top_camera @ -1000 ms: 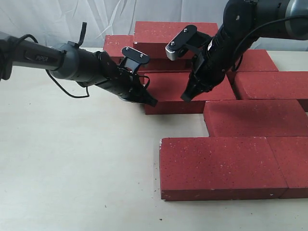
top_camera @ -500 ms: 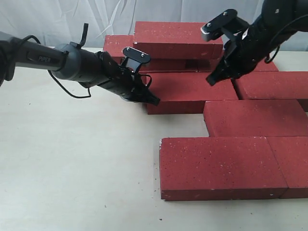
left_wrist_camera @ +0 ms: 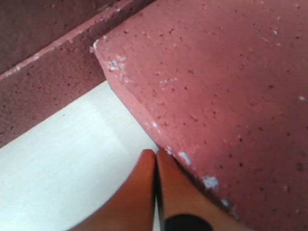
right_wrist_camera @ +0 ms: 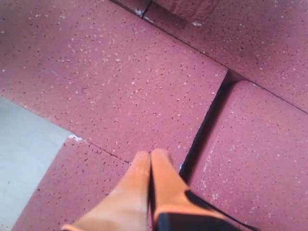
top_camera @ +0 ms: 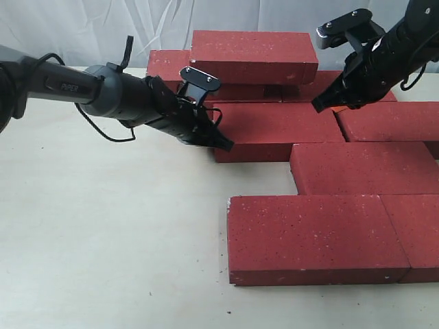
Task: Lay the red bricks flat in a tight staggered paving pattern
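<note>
Several red bricks lie flat on the pale table (top_camera: 103, 240). The middle brick (top_camera: 281, 127) has my left gripper (top_camera: 226, 145) at its left end, shut and empty. In the left wrist view the gripper (left_wrist_camera: 155, 155) rests against that brick's (left_wrist_camera: 226, 96) chipped side edge. My right gripper (top_camera: 319, 106) hovers over the brick's right end, shut on nothing. In the right wrist view the gripper (right_wrist_camera: 151, 155) is above the same brick (right_wrist_camera: 120, 82), beside a dark gap (right_wrist_camera: 207, 130) to the neighbouring brick (right_wrist_camera: 255, 159).
Two bricks (top_camera: 315, 236) (top_camera: 418, 233) sit side by side at the front. Another brick (top_camera: 363, 168) lies behind them and one (top_camera: 391, 120) at the right edge. A brick (top_camera: 254, 55) is stacked on others at the back, near a white curtain (top_camera: 82, 27).
My right gripper has risen off the middle brick and swung up and to the right. My left gripper has slid right, and the middle brick has shifted slightly right with it.
</note>
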`<state>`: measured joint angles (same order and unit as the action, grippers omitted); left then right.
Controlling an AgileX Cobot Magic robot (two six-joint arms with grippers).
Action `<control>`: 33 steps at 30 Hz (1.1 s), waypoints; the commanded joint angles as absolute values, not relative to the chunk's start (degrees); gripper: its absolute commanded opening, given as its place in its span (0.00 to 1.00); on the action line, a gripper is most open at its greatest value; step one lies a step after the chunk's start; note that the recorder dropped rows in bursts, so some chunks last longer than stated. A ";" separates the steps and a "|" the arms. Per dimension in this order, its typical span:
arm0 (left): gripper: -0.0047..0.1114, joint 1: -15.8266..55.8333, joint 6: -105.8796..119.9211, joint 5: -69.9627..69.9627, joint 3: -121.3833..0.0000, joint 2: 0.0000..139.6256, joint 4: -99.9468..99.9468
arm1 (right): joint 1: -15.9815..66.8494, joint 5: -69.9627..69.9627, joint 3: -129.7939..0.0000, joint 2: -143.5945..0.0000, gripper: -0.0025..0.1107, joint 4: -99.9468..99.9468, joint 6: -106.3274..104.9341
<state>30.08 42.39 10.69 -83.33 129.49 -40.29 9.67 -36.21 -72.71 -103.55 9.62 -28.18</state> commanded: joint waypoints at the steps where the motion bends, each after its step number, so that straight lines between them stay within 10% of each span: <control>1: 0.04 31.64 42.51 12.19 -84.10 129.65 -41.94 | 9.29 -35.40 -72.65 -102.95 0.01 9.66 -28.25; 33: 0.04 31.64 42.13 19.49 -89.69 133.89 -40.21 | 9.29 -34.18 -72.65 -102.95 0.01 11.13 -28.38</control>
